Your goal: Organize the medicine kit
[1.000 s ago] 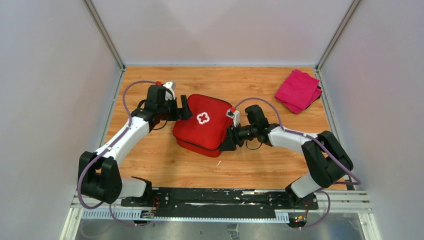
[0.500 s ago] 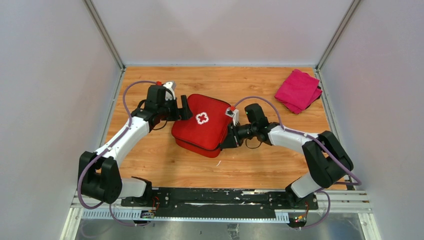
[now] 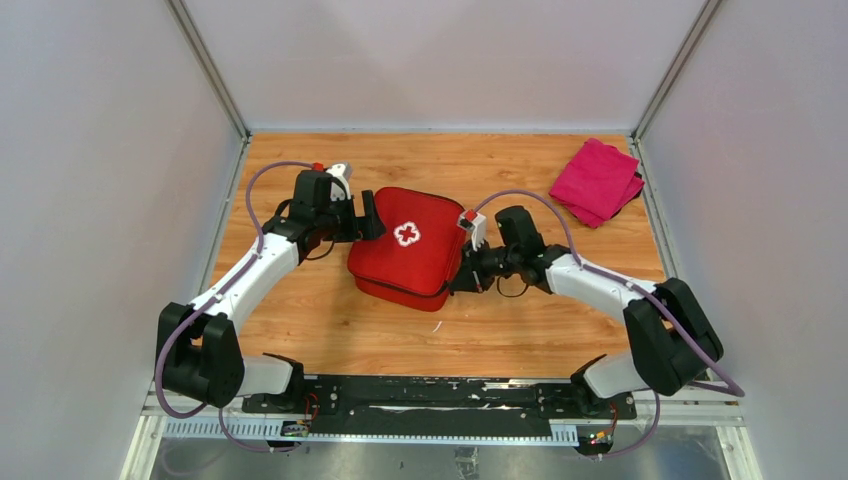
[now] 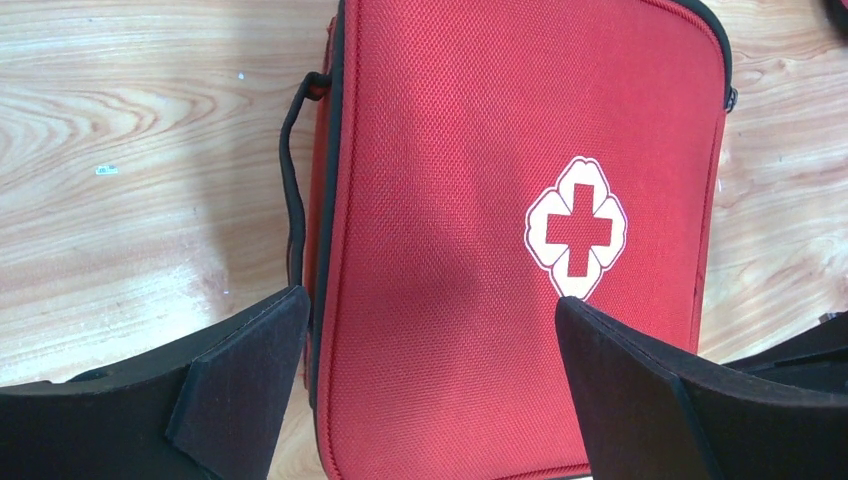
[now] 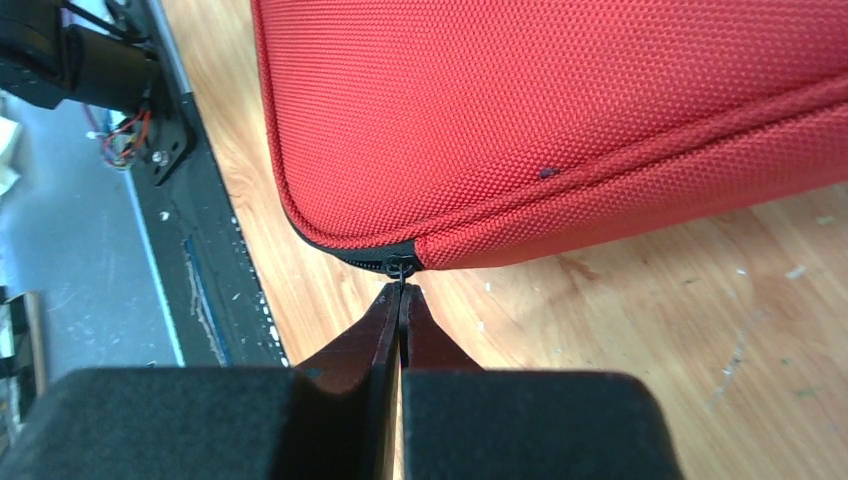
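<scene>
The medicine kit (image 3: 405,255), a red soft case with a white cross (image 3: 406,234) on its lid, lies zipped in the middle of the table. My left gripper (image 3: 368,215) hovers open at its left edge. In the left wrist view its fingers (image 4: 240,380) straddle the near part of the lid (image 4: 480,200), touching nothing. My right gripper (image 3: 458,280) is at the kit's right corner. The right wrist view shows it (image 5: 401,290) pinched shut on the small black zipper pull (image 5: 400,268), just below the red shell (image 5: 560,110).
A folded magenta cloth (image 3: 597,180) lies at the back right corner. Grey walls enclose the wooden table (image 3: 330,320) on three sides. A black carry loop (image 4: 292,190) runs along the kit's left side. The arms' black base rail (image 3: 440,395) lines the near edge.
My right gripper has shut on the zipper pull and its arm has drawn slightly rightward. The kit nudged left, then back. The left arm has stayed still and open.
</scene>
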Tool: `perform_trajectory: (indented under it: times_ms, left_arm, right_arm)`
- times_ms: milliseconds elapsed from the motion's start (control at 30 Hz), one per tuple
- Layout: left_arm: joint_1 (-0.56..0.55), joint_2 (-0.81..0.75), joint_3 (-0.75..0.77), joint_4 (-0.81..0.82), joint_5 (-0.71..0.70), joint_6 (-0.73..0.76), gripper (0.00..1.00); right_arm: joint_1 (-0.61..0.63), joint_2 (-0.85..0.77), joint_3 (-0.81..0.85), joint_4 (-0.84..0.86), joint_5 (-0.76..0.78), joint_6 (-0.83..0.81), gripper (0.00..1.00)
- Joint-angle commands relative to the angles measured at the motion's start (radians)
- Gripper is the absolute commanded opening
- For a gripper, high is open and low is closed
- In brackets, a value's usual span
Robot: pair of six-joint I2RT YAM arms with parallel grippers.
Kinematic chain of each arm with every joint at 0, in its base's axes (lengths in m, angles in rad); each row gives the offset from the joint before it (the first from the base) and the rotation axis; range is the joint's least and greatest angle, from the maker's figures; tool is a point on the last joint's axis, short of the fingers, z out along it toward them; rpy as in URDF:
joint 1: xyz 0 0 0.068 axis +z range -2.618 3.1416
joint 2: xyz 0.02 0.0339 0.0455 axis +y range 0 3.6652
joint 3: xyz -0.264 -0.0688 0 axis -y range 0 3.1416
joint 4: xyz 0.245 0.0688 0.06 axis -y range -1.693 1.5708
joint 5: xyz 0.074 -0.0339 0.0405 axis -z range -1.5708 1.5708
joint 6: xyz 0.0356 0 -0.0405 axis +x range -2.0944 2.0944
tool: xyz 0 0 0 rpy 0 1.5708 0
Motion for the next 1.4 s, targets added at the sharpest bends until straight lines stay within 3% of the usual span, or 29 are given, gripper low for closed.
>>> perform_trajectory:
  times_ms: [0, 167, 300, 533, 700, 867, 1233, 1367]
  left_arm:
    - [0.001, -0.001, -0.015, -0.002, 0.022, 0.006, 0.99]
    - [0.001, -0.001, -0.021, -0.001, 0.024, 0.004, 0.99]
    - [0.001, -0.004, -0.022, 0.000, 0.024, 0.002, 0.99]
    - [0.001, -0.005, -0.026, -0.001, 0.025, 0.002, 0.98]
    - [0.002, 0.001, -0.029, 0.004, 0.028, -0.004, 0.98]
    - [0.001, -0.012, -0.044, 0.006, 0.040, -0.010, 0.97]
    - [-0.059, -0.117, -0.220, 0.059, 0.038, -0.085, 0.88]
    - [-0.083, -0.182, -0.234, 0.030, -0.008, -0.074, 0.90]
  right_arm:
    - [0.013, -0.055, 0.018, -0.037, 0.123, -0.071, 0.00]
    - [0.084, -0.063, 0.025, -0.081, 0.255, -0.169, 0.01]
    - [0.146, -0.085, -0.029, 0.005, 0.353, -0.215, 0.05]
    - [0.152, -0.117, -0.129, 0.180, 0.387, -0.171, 0.08]
    - [0.154, -0.105, -0.139, 0.198, 0.388, -0.171, 0.03]
    - [0.167, -0.130, -0.139, 0.136, 0.458, -0.191, 0.00]
    - [0.241, -0.151, -0.019, -0.238, 0.599, -0.182, 0.00]
    - [0.270, -0.146, 0.024, -0.327, 0.648, -0.149, 0.00]
